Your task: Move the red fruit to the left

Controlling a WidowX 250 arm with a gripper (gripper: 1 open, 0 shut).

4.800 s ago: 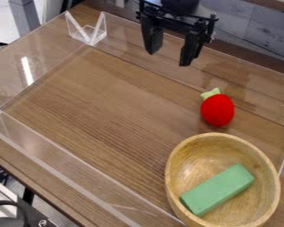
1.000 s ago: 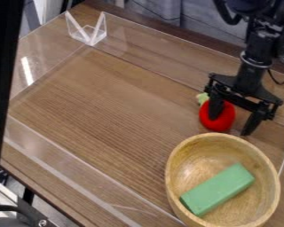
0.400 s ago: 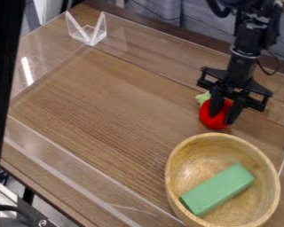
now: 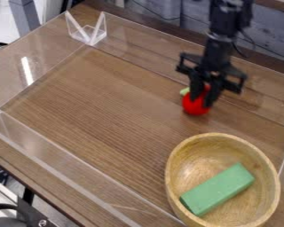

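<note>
We had the gripper (image 4: 201, 91) closed on the red fruit (image 4: 197, 105), apparently carrying it left, and next needed more leftward travel before a gentle release.

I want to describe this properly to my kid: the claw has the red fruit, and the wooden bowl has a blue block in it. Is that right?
Not quite: the block in the wooden bowl is green, as the camera view shows. The rest holds: the jaws are closed on the red fruit.
</note>
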